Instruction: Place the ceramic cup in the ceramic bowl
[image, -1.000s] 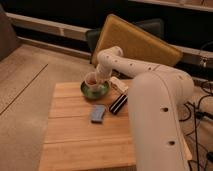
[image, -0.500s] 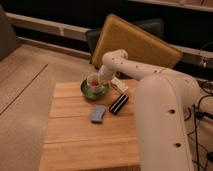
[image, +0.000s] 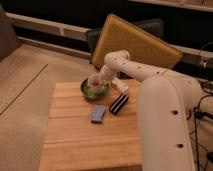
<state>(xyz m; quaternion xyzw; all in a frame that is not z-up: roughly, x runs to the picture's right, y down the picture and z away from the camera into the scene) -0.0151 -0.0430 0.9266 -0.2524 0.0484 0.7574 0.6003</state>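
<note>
The green ceramic bowl (image: 90, 91) sits near the far edge of the wooden table (image: 85, 137). The pale ceramic cup (image: 93, 81) is over the bowl's middle, slightly tilted, and whether it rests inside cannot be told. My gripper (image: 102, 78) is at the cup's right side, at the end of the white arm that reaches in from the right.
A blue-grey block (image: 98, 113) lies near the table's middle. A black bar (image: 119, 103) lies right of the bowl, under the arm. A yellow-backed chair (image: 135, 45) stands behind the table. The floor drops away on the left.
The arm's forearm has swung a little. The cup stays over the bowl in all frames.
</note>
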